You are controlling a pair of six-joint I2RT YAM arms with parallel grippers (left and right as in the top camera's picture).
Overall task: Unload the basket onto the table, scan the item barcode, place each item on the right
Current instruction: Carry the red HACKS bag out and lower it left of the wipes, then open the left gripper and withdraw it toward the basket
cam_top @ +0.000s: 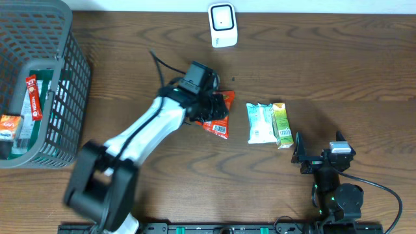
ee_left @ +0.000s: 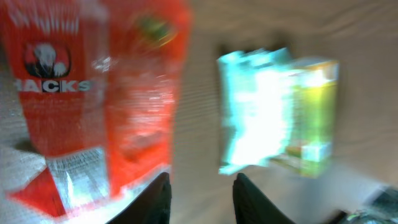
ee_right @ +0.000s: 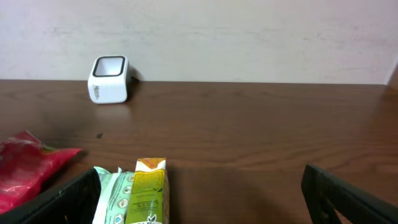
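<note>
Overhead view shows the left claw (cam_top: 209, 104) right over the red packet (cam_top: 220, 123) at mid-table, its jaws partly narrowed. Whether they pinch the packet I cannot tell, as the wrist view is blurred. The packet's long axis points roughly at the scanner (cam_top: 222, 25), which stands well beyond it at the far edge. The right claw (cam_top: 300, 158) gapes wide, empty and farther off.
</note>
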